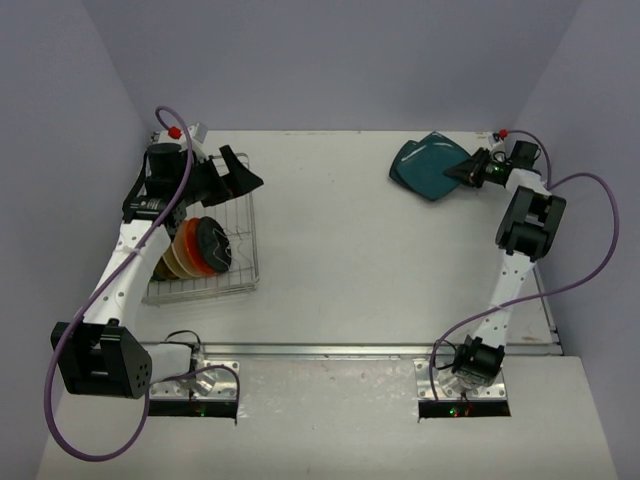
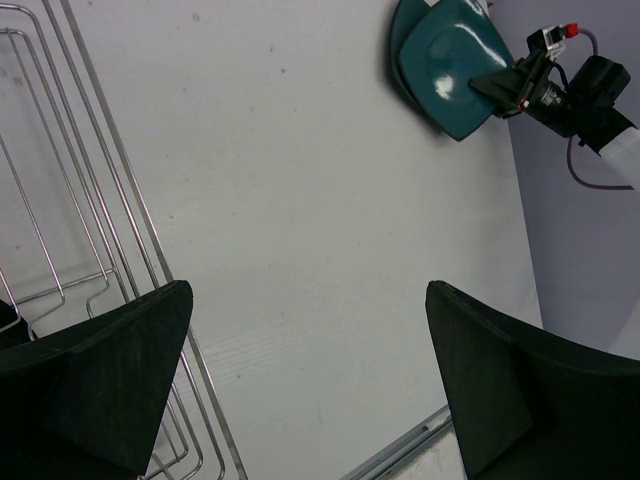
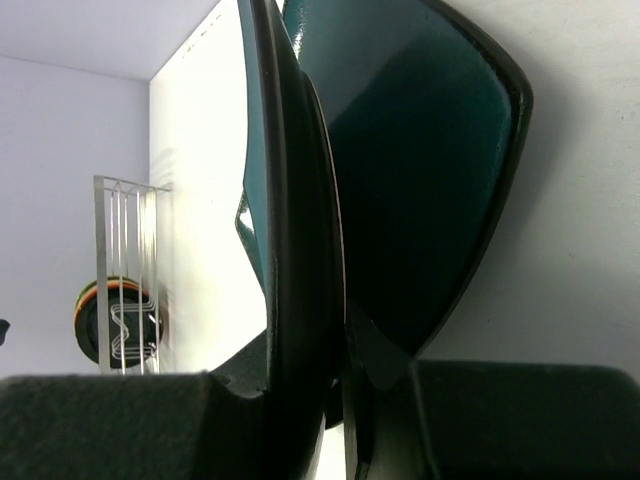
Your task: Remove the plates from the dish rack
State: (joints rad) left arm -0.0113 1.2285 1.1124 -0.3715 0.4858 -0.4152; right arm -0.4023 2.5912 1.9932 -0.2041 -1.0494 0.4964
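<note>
The silver wire dish rack (image 1: 236,258) stands at the left of the table and holds several upright plates (image 1: 197,248), orange and black among them. My left gripper (image 1: 238,176) is open and empty above the rack's far end; in the left wrist view its gripper (image 2: 310,370) frames bare table beside the rack wires (image 2: 105,230). My right gripper (image 1: 468,171) is shut on the rim of a teal plate (image 1: 436,160), which rests on a second teal plate (image 1: 406,170) at the far right. In the right wrist view the held plate (image 3: 300,200) stands edge-on between the jaws.
The purple walls close in the table at the back and on both sides. A metal strip (image 1: 340,350) runs along the table's near edge. The rack (image 3: 125,250) shows far off in the right wrist view.
</note>
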